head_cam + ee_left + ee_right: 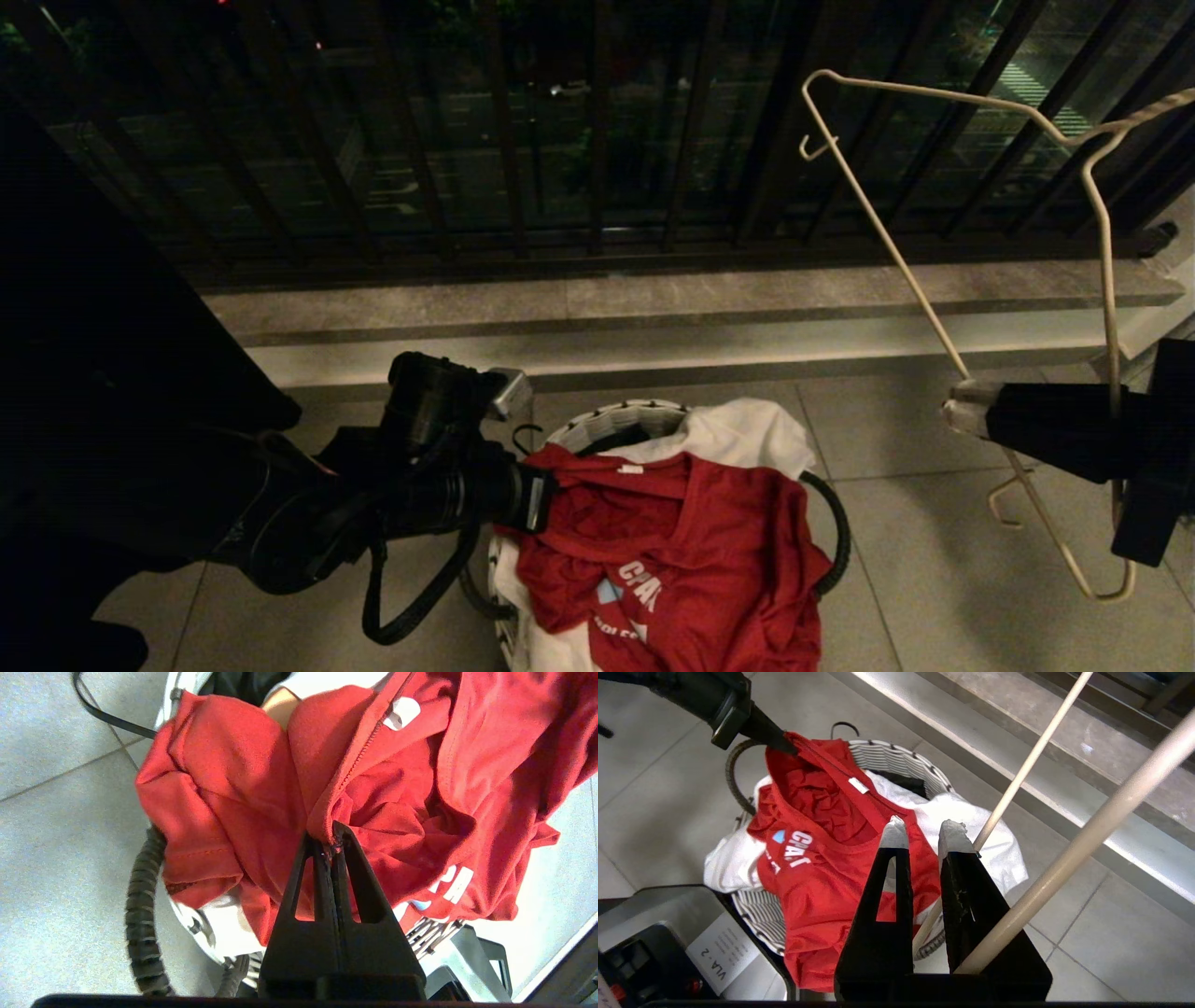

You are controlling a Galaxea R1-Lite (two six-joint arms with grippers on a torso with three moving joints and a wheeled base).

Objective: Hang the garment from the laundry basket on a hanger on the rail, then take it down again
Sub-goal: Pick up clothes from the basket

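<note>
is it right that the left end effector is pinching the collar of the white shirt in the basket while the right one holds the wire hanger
Not quite. The left end effector is shut on the collar edge of the red T-shirt, not the white shirt, which lies loose beneath it in the basket. The left wrist view shows this plainly. The rest holds: the right end effector holds the wire hanger.

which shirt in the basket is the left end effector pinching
The red T-shirt, clamped at its collar by the left end effector; the white T-shirt lies untouched beneath it.
</note>
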